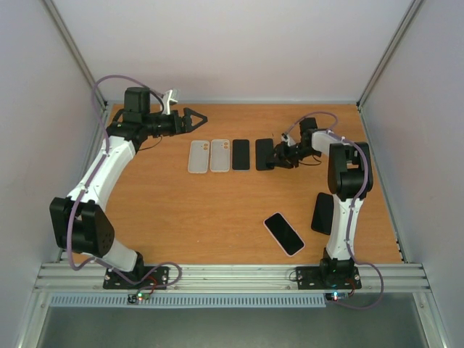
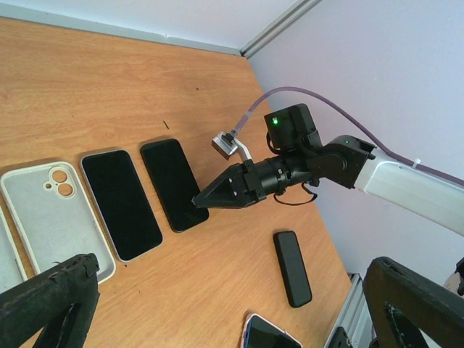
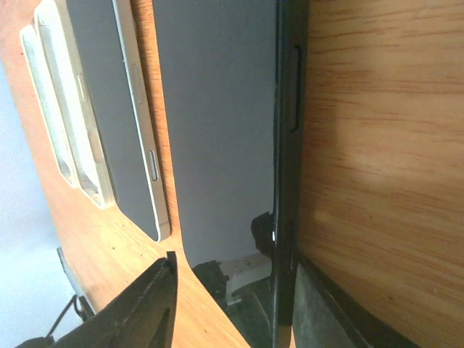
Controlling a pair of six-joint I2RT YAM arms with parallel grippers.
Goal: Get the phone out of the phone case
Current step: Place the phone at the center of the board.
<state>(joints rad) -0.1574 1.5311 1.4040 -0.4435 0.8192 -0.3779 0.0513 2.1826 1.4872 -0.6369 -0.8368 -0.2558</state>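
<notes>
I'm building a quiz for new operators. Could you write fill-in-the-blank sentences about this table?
The table holds ___ empty clear cases, side by side.
The left gripper has its jaws ___.
Of the two dark phones beside those cases, the right gripper is at the ___ one in the top view.
Missing: two; open; right.

The left arm (image 1: 101,170) and right arm (image 1: 341,232) have white shells, black joints and lilac cables (image 1: 109,78); black bases (image 1: 141,278) with tiny lights (image 1: 138,296) sit toward six o'clock.
</notes>
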